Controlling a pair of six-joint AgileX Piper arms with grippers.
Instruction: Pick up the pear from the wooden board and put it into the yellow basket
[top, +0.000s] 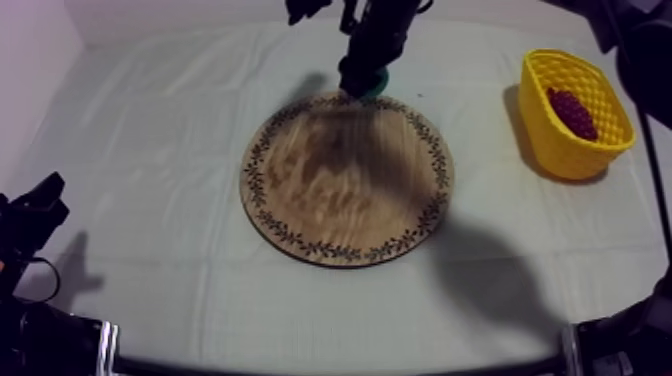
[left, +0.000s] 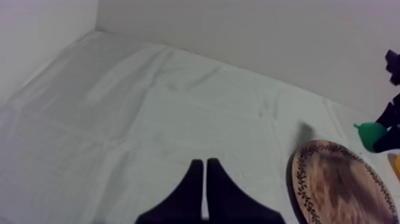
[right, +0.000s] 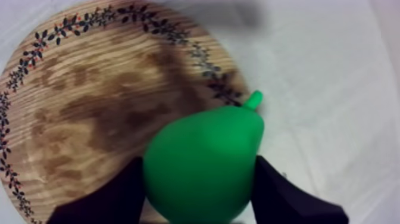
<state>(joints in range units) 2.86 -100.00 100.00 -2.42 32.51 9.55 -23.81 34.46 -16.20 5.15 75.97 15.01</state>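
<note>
Pear (right: 202, 161) is held betw. fingers of right gripper (right: 199, 193), at far edge of board (top: 330, 190). Lift step is in hand; next it must be carried over basket (top: 565, 150). Left gripper (left: 205, 179) is closed on nothing.

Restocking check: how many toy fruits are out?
2: green toy pear in the right gripper by the round wooden board; dark-red grape bunch in the yellow basket, which may hide more.

Round wooden board (top: 347, 195) with visible grain, matt finish, smooth green plastic-looking pear (right: 202, 164), yellow basket (top: 565, 150) of openwork plastic, creased matt grey-white cloth (top: 150, 150)
</note>
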